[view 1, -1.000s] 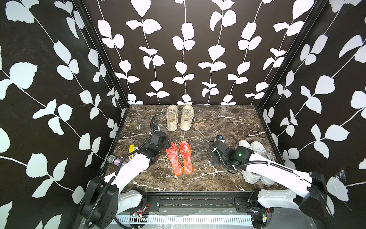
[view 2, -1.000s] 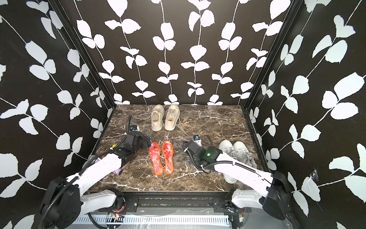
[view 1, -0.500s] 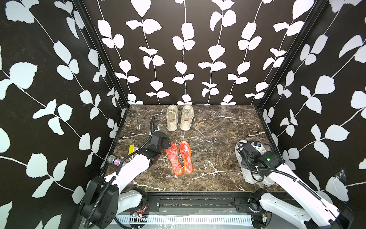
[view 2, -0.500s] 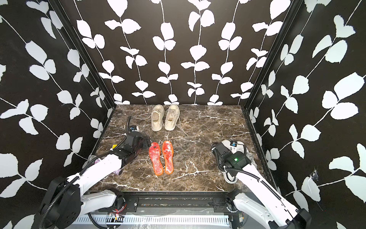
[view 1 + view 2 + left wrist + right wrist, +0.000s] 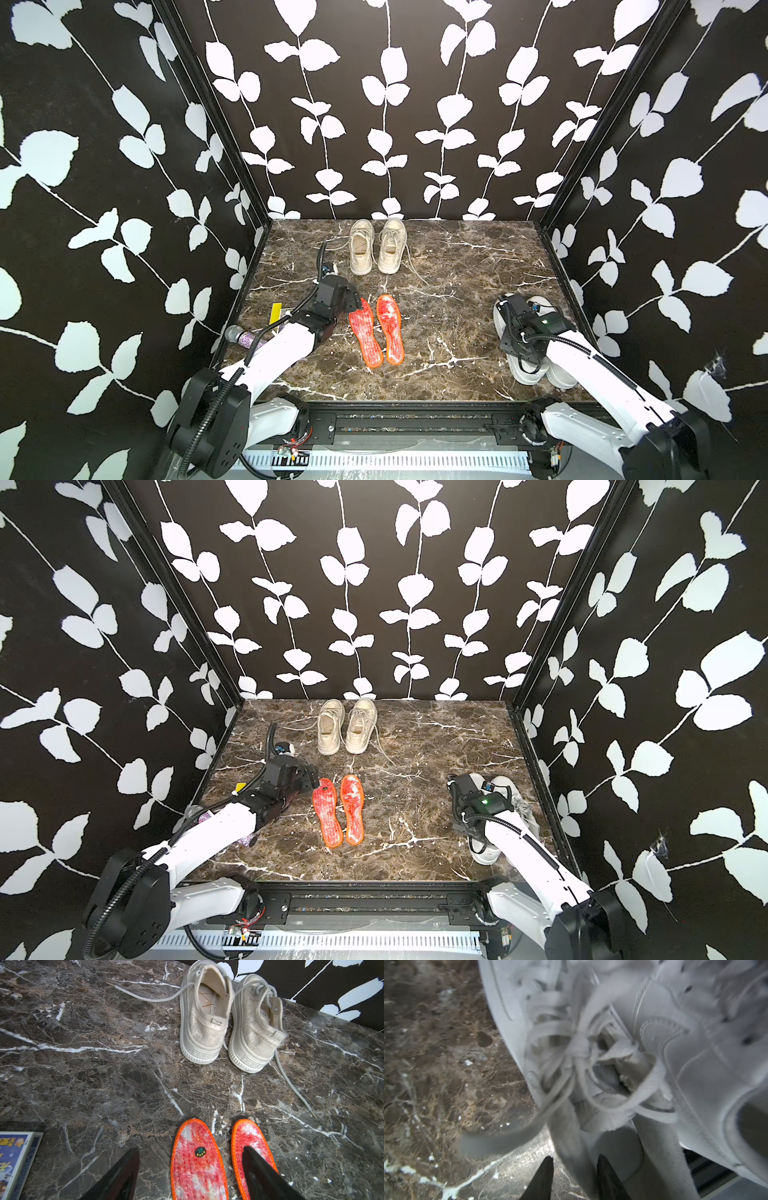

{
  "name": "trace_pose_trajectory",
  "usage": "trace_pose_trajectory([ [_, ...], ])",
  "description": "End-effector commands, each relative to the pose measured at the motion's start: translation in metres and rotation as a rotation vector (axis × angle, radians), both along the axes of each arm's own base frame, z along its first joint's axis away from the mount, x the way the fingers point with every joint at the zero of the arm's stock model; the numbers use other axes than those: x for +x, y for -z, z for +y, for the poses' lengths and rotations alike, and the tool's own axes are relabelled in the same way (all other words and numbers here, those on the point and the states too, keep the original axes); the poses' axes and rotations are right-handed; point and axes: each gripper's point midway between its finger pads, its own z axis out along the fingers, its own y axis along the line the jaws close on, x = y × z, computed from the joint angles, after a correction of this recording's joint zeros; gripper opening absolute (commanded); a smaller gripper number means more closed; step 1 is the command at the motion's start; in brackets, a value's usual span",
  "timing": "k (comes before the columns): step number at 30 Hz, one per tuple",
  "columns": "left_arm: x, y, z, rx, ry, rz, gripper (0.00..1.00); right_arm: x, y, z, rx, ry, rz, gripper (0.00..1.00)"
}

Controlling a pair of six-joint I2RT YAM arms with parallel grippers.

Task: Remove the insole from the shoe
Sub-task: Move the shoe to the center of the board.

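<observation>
Work surface: brown marble-patterned tabletop (image 5: 457, 262).

Left arm: the left gripper (image 5: 190, 1149) sits low at centre-left with its jaws spread wide and nothing between them. In the left wrist view they straddle the far end of the left red quilted insole with orange edging (image 5: 365, 332). One finger (image 5: 257, 1169) overlaps the matching right red quilted insole (image 5: 390, 328). I cannot tell whether the fingertips touch anything. Both insoles lie flat on the marble, side by side, out of any shoe. The left one carries a small round black sticker (image 5: 200, 1151).

Far centre: a pair of beige canvas lace-up shoes (image 5: 376, 248) stands upright, heels toward me, with the laces trailing loose on the marble.

Right arm: the right gripper (image 5: 574, 1157) is down on the near-right pair of white leather lace-up sneakers (image 5: 540, 372), over the left shoe of the pair. In the right wrist view its jaws stand narrow. One dark finger (image 5: 544, 1176) is outside that shoe's side wall and the other is inside the opening. I cannot tell whether they actually pinch the wall.

The shoe interior is blurred and partly covered by a knot of laces (image 5: 579, 1047), so I cannot make out an insole in there.

Left edge: a silver-headed glittery microphone (image 5: 243, 336) lies near the wall.
</observation>
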Motion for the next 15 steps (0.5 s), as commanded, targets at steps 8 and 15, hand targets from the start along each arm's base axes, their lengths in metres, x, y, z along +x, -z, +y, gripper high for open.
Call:
trace_pose_trajectory([
  [8, 0.003, 0.001, -0.003, -0.019, 0.007, -0.005, 0.79, 0.012, 0.006, 0.019, 0.122, -0.058, -0.061, 0.02],
  [15, 0.005, 0.003, -0.009, -0.046, 0.022, -0.004, 0.81, 0.024, -0.009, 0.036, 0.207, -0.126, -0.159, 0.00],
])
